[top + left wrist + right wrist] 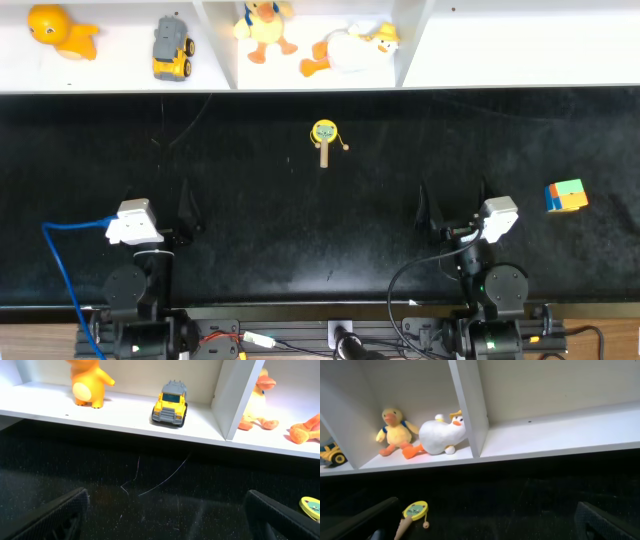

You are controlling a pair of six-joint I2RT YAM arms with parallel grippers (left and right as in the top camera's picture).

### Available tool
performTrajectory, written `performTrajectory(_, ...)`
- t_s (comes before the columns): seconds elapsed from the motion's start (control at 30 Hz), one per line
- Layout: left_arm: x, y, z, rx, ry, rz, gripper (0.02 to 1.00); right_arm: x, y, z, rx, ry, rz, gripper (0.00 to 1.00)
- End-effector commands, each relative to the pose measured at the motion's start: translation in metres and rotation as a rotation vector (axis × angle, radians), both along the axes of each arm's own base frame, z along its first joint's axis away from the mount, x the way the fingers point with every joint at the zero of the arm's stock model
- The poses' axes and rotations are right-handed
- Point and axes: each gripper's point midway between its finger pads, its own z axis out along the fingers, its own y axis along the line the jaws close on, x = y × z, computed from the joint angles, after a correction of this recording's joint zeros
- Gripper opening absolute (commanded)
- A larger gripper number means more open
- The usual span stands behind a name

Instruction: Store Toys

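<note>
Left end effector (165,517) and right end effector (485,522) hang open over the black bench (250,250), where a rattle (324,135) and cube (566,196) lie.

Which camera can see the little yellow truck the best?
The left wrist view. There the yellow truck stands whole on the shelf, facing the camera, its grille and wheels clear. The top view looks down on the truck from above. The right wrist view catches just part of it, cut off at the edge.
</note>
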Motion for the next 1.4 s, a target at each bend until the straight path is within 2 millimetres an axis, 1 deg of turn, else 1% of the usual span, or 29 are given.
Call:
performTrajectory(0.03,0.000,0.000,-0.001,-0.006,-0.006,0.002,0.996,0.001,-0.001,-0.003,0.004,-0.001,-0.007,0.996)
performTrajectory(0.13,0.000,0.000,-0.001,-0.006,-0.006,0.002,0.998,0.000,0.001,0.006,0.012,-0.035,0.004,0.996)
performTrajectory(0.27,0.000,0.000,-0.001,-0.006,-0.006,0.002,0.998,-0.001,0.004,0.013,0.084,-0.050,0.027,0.998)
performTrajectory(0.33,0.000,0.000,-0.001,-0.006,-0.006,0.002,0.998,-0.003,0.009,0.024,0.087,-0.075,0.054,0.998)
performTrajectory(0.4,0.000,0.000,-0.001,-0.006,-0.006,0.002,0.998,-0.009,0.017,0.044,0.109,-0.102,0.106,0.998)
performTrajectory(0.47,0.000,0.000,-0.001,-0.006,-0.006,0.002,0.998,-0.016,0.021,0.070,0.120,-0.110,0.138,0.998)
performTrajectory(0.57,0.000,0.000,-0.001,-0.006,-0.006,0.002,0.998,-0.017,0.021,0.098,0.099,-0.047,0.133,0.998)
performTrajectory(0.67,0.000,0.000,-0.001,-0.006,-0.006,0.002,0.996,-0.009,0.028,0.116,0.017,0.047,0.170,0.998)
performTrajectory(0.73,0.000,0.000,-0.001,-0.006,-0.006,0.002,0.998,-0.001,0.040,0.129,-0.045,0.115,0.241,0.998)
performTrajectory(0.83,0.000,0.000,-0.001,-0.006,-0.006,0.002,0.998,0.014,0.053,0.142,-0.136,0.223,0.331,0.998)
performTrajectory(0.97,0.000,0.000,-0.001,-0.006,-0.006,0.002,0.998,0.040,0.062,0.142,-0.231,0.391,0.394,0.998)
performTrajectory(1.07,0.000,0.000,-0.001,-0.006,-0.006,0.002,0.998,0.056,0.076,0.133,-0.279,0.509,0.445,0.996)
performTrajectory(1.13,0.000,0.000,-0.001,-0.006,-0.006,0.002,0.998,0.064,0.089,0.123,-0.304,0.577,0.474,0.998)
performTrajectory(1.23,0.000,0.000,-0.001,-0.006,-0.006,0.002,0.998,0.072,0.116,0.101,-0.354,0.659,0.508,0.996)
performTrajectory(1.33,0.000,0.000,-0.001,-0.006,-0.006,0.002,0.998,0.072,0.141,0.075,-0.376,0.744,0.517,0.998)
performTrajectory(1.4,0.000,0.000,-0.001,-0.006,-0.006,0.002,0.998,0.070,0.155,0.059,-0.374,0.801,0.512,0.998)
